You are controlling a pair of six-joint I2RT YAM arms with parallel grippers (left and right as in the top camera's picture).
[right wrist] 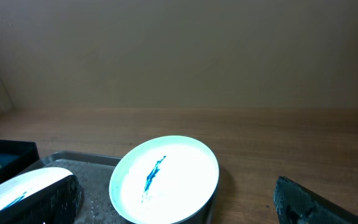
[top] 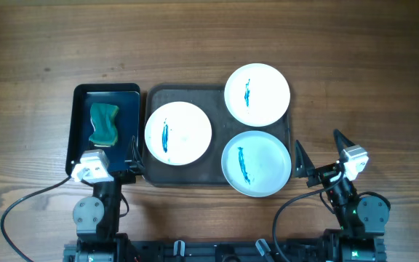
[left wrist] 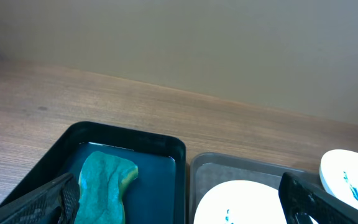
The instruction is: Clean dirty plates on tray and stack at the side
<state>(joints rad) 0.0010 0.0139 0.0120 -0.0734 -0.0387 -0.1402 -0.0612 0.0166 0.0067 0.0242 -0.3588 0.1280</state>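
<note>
station at rest, no wiping begun. three round white plates, each carrying a blue streak, sit on the large dark brown-grey rectangular tray (top: 188,93) at mid-table. the left plate (top: 178,135) lies wholly inside the rim. the far right plate (top: 257,94) overhangs the tray's far edge, and the near right plate (top: 256,164) overhangs its near right corner. the two right plates lie just beside each other; contact cannot be confirmed from overhead. no stack exists at the side yet.

the left gripper (left wrist: 179,186) stands fully spread and empty above the near end of the small glossy black tray (top: 122,98), which holds a teal-green sponge (top: 104,124). the right gripper (top: 318,142) is likewise spread wide, holding nothing, over bare wooden table (top: 355,51) just right of the near right plate.

handling assessment: the plates are judged rigid, thin-rimmed and smooth (slippery once wet), and breakable if dropped. the best purchase is a pinch across the rim. the overhanging edges of the two right plates offer finger room underneath; the left plate sits flat with no such gap. the sponge is soft and will compress, so a grip across its narrow width suits.
</note>
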